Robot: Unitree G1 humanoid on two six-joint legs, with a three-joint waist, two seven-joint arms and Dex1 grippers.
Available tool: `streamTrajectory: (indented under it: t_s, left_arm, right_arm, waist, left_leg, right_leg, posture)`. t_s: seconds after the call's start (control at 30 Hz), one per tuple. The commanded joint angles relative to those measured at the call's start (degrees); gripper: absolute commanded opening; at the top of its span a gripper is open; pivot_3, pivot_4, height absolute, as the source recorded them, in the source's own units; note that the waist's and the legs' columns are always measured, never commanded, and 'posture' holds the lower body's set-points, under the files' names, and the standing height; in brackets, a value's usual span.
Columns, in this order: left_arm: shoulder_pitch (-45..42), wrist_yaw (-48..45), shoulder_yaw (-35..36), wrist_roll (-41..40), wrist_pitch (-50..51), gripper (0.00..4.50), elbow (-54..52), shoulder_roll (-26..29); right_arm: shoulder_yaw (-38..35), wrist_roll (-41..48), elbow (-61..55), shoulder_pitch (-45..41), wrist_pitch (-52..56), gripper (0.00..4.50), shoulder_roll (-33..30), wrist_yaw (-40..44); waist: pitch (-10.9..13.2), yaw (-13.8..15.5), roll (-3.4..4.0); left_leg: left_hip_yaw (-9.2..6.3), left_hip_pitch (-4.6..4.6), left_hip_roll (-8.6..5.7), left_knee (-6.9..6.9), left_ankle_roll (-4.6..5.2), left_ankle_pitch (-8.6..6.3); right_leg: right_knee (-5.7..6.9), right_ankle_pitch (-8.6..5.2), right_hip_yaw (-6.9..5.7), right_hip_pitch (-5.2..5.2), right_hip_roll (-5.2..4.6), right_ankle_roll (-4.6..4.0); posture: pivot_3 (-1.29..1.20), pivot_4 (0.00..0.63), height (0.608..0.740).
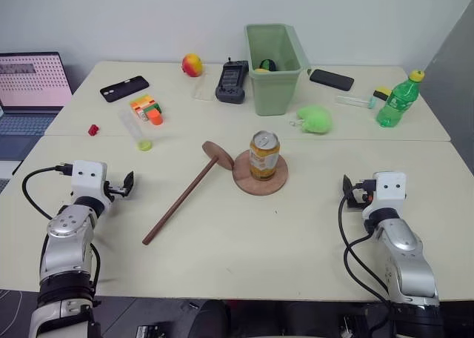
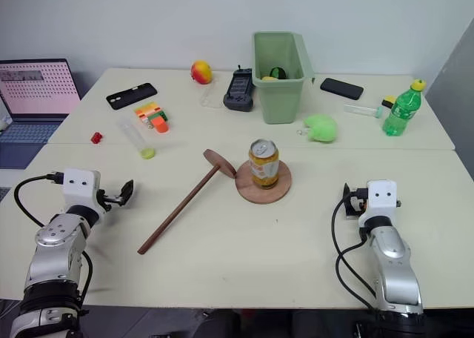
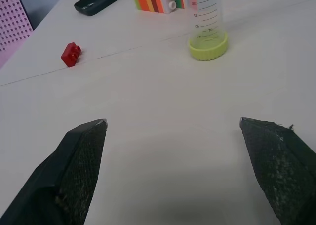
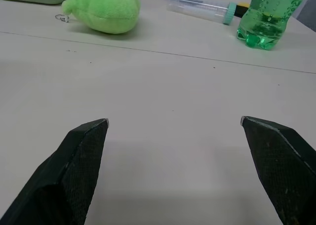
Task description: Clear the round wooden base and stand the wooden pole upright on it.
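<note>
The round wooden base (image 1: 260,180) lies flat at the table's middle, and a yellow drink can (image 1: 264,155) stands upright on it. The wooden pole (image 1: 181,201) lies on the table left of the base, its small end disc (image 1: 218,154) tilted up near the base's left rim. My left gripper (image 1: 124,184) hovers open over bare table at the near left, well left of the pole. Off to the near right, my right gripper (image 1: 348,192) is open too, with nothing between its fingers (image 4: 81,151).
At the back stand a green bin (image 1: 275,56), a green bottle (image 1: 396,101), a green plush toy (image 1: 315,118), two phones, a handheld device, a fruit (image 1: 192,64), coloured blocks (image 1: 146,107), a measuring tube (image 1: 135,129) and a red brick (image 1: 93,130). A laptop (image 1: 29,86) sits far left.
</note>
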Motion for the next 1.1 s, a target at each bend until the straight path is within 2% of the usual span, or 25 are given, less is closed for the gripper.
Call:
streamTrajectory:
  t_s: [0.03,0.23,0.33,0.5,0.67,0.87,1.1]
  left_arm:
    - [-0.33,-0.59,1.19,-1.07,0.37,4.46,-2.47,1.3]
    - [0.39,-4.07,1.32,-3.45,2.76,4.46,-5.34,1.91]
    - [0.83,-11.28,1.62,-8.1,6.54,4.46,-10.04,4.05]
    - [1.44,-26.66,-0.05,-18.06,17.85,4.46,-23.62,12.04]
    - [-1.16,-33.73,-3.26,-25.42,27.92,4.46,-34.85,17.18]
    - [-7.14,-36.46,-7.75,-29.46,33.21,4.46,-42.68,17.77]
    - [-10.83,-36.6,-9.18,-32.21,36.18,4.46,-44.32,16.47]
  right_arm:
    - [-0.77,0.33,-2.39,-0.98,-0.41,4.5,-0.49,-0.1]
    - [-0.69,1.17,-2.76,-1.63,0.01,4.5,-1.83,2.02]
    - [-0.67,4.27,-4.03,-2.9,2.05,4.5,-4.33,6.87]
    - [0.63,19.53,-9.54,-7.56,12.75,4.5,-10.37,22.3]
    - [3.86,28.8,-10.08,-15.56,21.47,4.5,-12.74,29.62]
    - [8.96,28.49,-5.35,-23.13,22.27,4.5,-9.74,30.32]
    - [13.43,23.49,0.74,-26.33,17.67,4.5,-6.41,29.74]
  waist:
    - [0.0,0.0,0.0]
    - [0.0,-0.01,0.0]
    - [0.0,-0.06,0.0]
    - [0.02,-0.21,0.01]
    - [0.02,-0.24,0.01]
    - [0.05,-0.33,0.01]
    - [0.06,-0.63,0.02]
  left_leg:
    - [0.0,0.0,0.0,0.0,0.0,0.0]
    - [0.0,-0.01,0.0,0.0,0.0,0.0]
    - [0.0,-0.01,0.0,0.01,0.0,0.0]
    - [-0.03,-0.02,0.06,0.0,0.0,0.0]
    - [-0.05,-0.01,0.03,0.02,0.02,-0.01]
    - [-0.11,-0.05,0.01,0.04,0.03,0.0]
    - [-0.06,-0.06,0.0,0.04,0.03,0.0]
  right_leg:
    - [0.0,0.0,0.0,0.0,0.0,0.0]
    - [0.0,0.0,-0.01,0.0,0.0,0.0]
    - [0.0,0.0,0.0,0.0,0.01,0.0]
    - [-0.02,0.0,-0.02,0.0,0.05,0.0]
    - [-0.04,0.0,-0.03,0.07,0.06,-0.01]
    - [-0.06,-0.01,-0.09,0.05,0.12,-0.01]
    - [-0.04,-0.01,-0.05,0.0,0.13,-0.01]
  posture:
    - [0.0,0.15,0.74]
    - [0.0,0.15,0.74]
    - [0.0,0.15,0.74]
    - [0.0,0.15,0.74]
    - [0.0,0.15,0.74]
    - [0.0,0.15,0.74]
    - [0.0,0.15,0.74]
